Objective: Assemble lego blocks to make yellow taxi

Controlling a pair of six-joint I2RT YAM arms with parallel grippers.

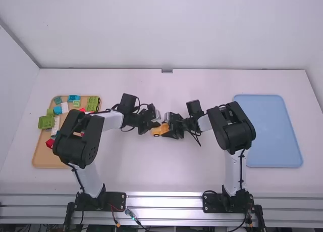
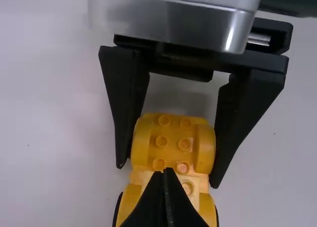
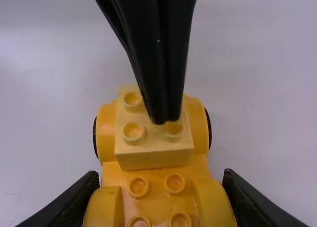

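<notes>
The yellow car base (image 3: 156, 181) lies on the desk (image 1: 156, 167) between the two claws, its long axis running from the right claw toward the left. The right claw (image 3: 161, 176) pinches it across its width, one finger against each rounded fender at the end nearest that arm. Beyond those fingers, toward the left arm, the pale yellow block (image 3: 154, 157) sits on the base's studs, between the wheels (image 3: 208, 130).

The left claw (image 2: 166, 173) is pressed together and empty, its tips right over the pale block; whether they touch it, I can't tell. That is what the next move turns on: the block lies straight below the left claw, so a push should go down, square to the base, while the right claw steadies the other end. Off to one side, the push could tip the block or rock the base.
</notes>
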